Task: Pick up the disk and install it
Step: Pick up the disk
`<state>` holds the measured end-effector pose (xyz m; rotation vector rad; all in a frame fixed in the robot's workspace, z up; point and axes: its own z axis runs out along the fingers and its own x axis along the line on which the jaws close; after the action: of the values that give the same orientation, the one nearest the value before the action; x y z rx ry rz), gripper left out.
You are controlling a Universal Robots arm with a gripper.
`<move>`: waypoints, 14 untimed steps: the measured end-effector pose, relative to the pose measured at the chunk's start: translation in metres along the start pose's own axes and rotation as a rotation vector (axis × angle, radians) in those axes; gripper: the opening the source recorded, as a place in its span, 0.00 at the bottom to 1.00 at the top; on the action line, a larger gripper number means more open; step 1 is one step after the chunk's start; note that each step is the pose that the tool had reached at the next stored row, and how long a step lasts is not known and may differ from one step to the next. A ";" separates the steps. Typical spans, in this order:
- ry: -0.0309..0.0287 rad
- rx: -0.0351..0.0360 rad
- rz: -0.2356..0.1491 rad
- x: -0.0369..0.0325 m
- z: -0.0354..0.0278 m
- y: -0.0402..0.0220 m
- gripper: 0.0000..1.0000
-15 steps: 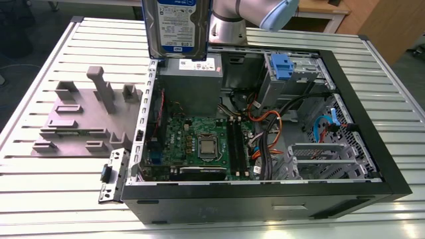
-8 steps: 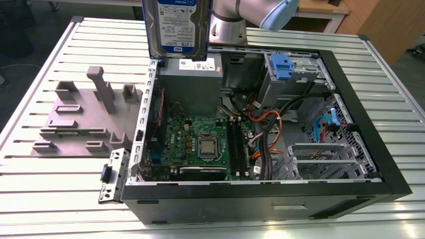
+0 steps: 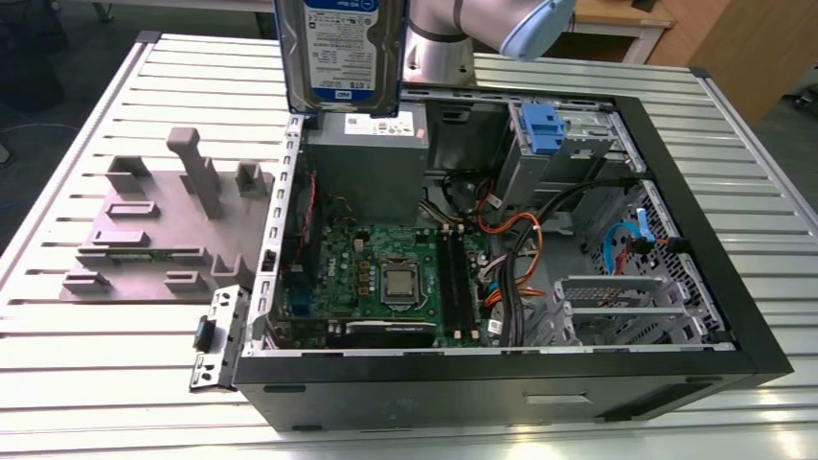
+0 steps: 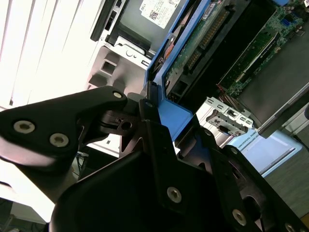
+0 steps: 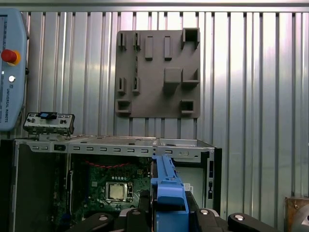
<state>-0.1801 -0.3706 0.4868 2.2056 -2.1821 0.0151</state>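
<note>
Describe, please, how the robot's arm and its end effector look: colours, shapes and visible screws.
The arm is a smooth silver-grey tube with a rounded light-blue cap on one joint. The end effector is matte black, built of flat linkage plates with rounded ends, joined at pivots and dotted with round silver screw heads.

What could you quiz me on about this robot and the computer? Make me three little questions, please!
1. True or false: the disk lies flat inside the open computer case.
2. What is the gripper shut on? A) the disk B) a screwdriver C) nothing
3. Fill in: the plastic frame on the disk is ___.

Key: 1 false, it is held upright above the computer case. 2 A. 3 blue.
</note>
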 end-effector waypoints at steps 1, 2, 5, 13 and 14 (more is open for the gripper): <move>0.0000 0.0000 0.000 0.0000 0.0000 0.0000 0.37; 0.0000 0.0000 0.000 0.0000 0.0000 -0.0001 0.37; 0.0001 0.0000 0.000 0.0000 0.0000 -0.0021 0.37; 0.0000 0.0000 0.000 0.0000 -0.0001 -0.0047 0.37; 0.0001 0.0000 0.000 0.0000 -0.0001 -0.0047 0.37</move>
<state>-0.1755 -0.3706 0.4868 2.2056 -2.1820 0.0152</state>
